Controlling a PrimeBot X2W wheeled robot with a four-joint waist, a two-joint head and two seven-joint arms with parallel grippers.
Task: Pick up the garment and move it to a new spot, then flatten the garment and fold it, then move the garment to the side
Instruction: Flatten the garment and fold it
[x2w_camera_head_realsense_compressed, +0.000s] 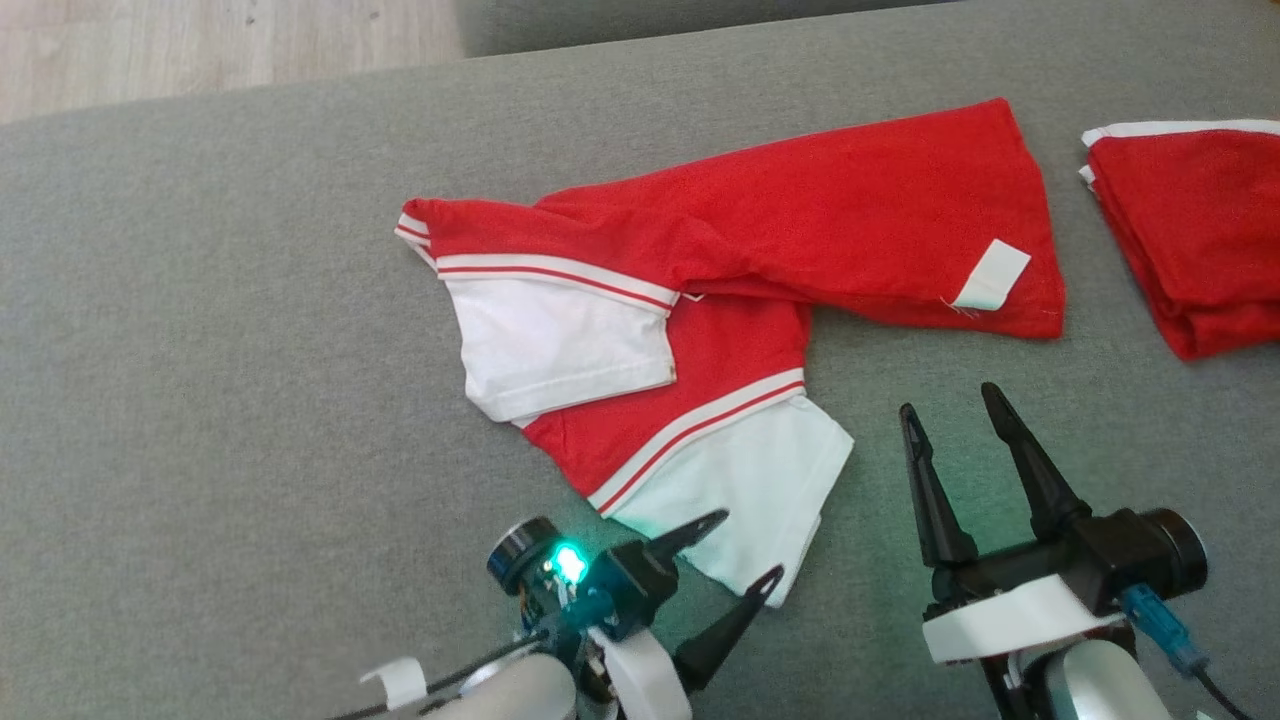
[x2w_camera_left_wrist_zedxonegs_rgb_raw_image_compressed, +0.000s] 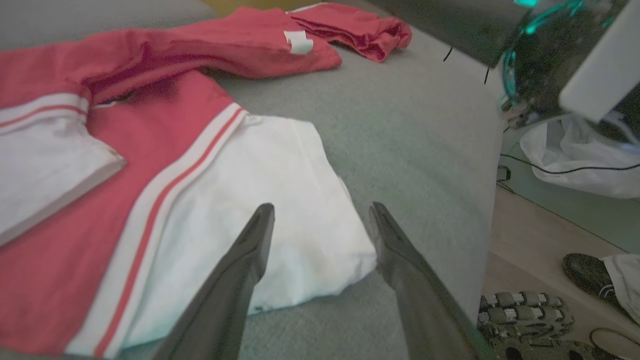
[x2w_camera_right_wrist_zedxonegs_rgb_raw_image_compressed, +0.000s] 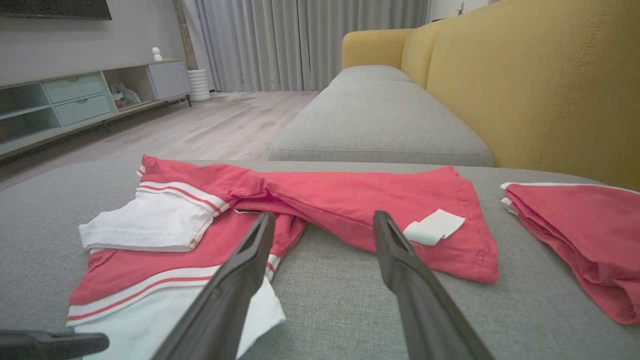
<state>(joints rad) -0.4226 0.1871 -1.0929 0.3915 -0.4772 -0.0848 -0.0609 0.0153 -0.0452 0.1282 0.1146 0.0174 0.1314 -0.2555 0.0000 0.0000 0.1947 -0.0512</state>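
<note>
Head view: our left claw, spread open, is nearest, over the near white sleeve; the shirt stretches far and right; right claw open too

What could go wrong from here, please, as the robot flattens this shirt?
1. The open left gripper is at the white sleeve; pinching only that may drag the bunched red-and-white shirt instead of spreading it.
2. The folded red garment lies close on the right; pulling the hem that way could overlap it.
</note>
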